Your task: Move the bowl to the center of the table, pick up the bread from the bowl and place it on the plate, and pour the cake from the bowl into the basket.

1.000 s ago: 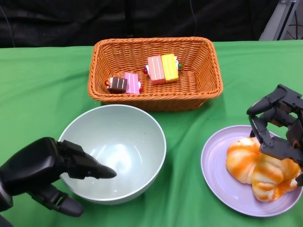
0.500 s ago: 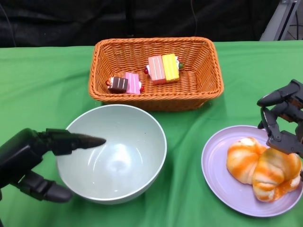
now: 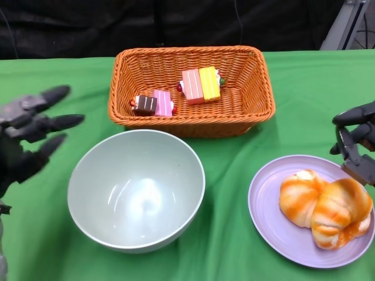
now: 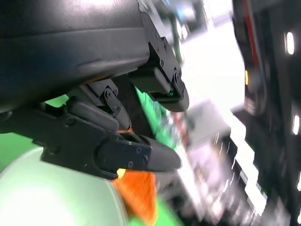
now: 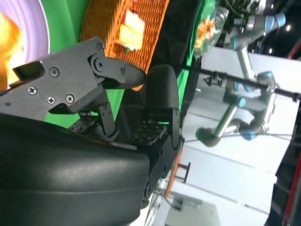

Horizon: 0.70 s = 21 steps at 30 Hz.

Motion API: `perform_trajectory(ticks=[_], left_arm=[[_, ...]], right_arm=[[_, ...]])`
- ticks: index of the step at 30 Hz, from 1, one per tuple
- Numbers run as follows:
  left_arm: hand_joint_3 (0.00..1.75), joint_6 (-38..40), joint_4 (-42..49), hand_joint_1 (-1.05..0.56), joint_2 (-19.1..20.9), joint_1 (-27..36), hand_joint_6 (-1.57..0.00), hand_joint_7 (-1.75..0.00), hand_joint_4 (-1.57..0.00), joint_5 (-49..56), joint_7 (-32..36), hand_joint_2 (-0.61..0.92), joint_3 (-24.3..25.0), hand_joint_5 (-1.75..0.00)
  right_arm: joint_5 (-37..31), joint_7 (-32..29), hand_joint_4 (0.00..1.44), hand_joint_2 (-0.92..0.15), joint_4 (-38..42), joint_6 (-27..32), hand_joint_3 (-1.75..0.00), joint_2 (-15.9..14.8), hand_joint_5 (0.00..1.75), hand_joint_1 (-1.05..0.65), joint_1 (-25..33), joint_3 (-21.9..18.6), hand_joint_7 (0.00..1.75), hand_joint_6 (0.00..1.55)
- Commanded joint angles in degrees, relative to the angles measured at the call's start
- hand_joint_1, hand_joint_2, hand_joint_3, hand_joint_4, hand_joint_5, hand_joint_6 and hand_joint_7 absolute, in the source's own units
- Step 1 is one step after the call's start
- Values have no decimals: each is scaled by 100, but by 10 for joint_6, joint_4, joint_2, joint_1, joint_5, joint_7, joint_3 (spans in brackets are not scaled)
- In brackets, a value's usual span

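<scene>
The pale green bowl (image 3: 136, 190) stands empty near the table's middle front. Two orange-glazed bread rolls (image 3: 325, 206) lie on the lilac plate (image 3: 270, 225) at the right. Four cake pieces (image 3: 201, 85) (image 3: 154, 103) lie inside the wicker basket (image 3: 252, 105) behind the bowl. My left hand (image 3: 26, 137) hovers left of the bowl, fingers spread, holding nothing. My right hand (image 3: 357, 143) is at the right edge, just beyond the plate, fingers closed and empty. In the left wrist view, the bowl (image 4: 51, 197) shows under the fingers (image 4: 136, 157).
A green cloth (image 3: 64, 88) covers the table. A black backdrop runs behind the basket. The right wrist view shows the basket (image 5: 141, 42), a slice of plate (image 5: 40, 28), and other robot arms (image 5: 244, 117) beyond the table.
My left hand moved off the bowl's rim and pulled up and away to the left, fingers still spread. My right hand drew back rightwards off the bread. The bowl stays put.
</scene>
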Motion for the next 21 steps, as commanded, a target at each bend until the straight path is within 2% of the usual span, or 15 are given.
perform_trajectory(ticks=[1,2,4,7,12,21], left_arm=[[28,22,-7,-12,-19,9,-102,-29,-69,27,-10,92,53,-123],[32,21,-2,-10,-23,8,-103,-36,-68,45,-2,92,64,-130],[43,24,3,-4,-31,6,-85,-89,-64,73,7,92,87,-149],[53,45,6,1,-41,4,-72,-117,-64,97,8,92,117,-163],[56,63,17,0,-46,1,-65,-132,-65,134,4,92,150,-173],[68,95,57,-3,-45,-14,-59,-143,-70,186,33,86,192,-175]], right_arm=[[4,-3,66,-77,-1,-2,-60,-12,157,-10,-5,-10,123,63],[1,-2,66,-77,6,-8,-59,-16,158,-10,-7,-12,124,63],[-3,-1,68,-77,15,-17,-58,-22,160,-10,-9,-15,126,63],[-1,0,68,-77,19,-17,-59,-28,162,-10,-9,-19,127,63],[-1,-3,69,-77,27,-21,-60,-34,163,-10,-10,-23,128,64],[-5,-11,67,-77,36,-26,-60,-31,165,-11,-13,-20,129,64]])
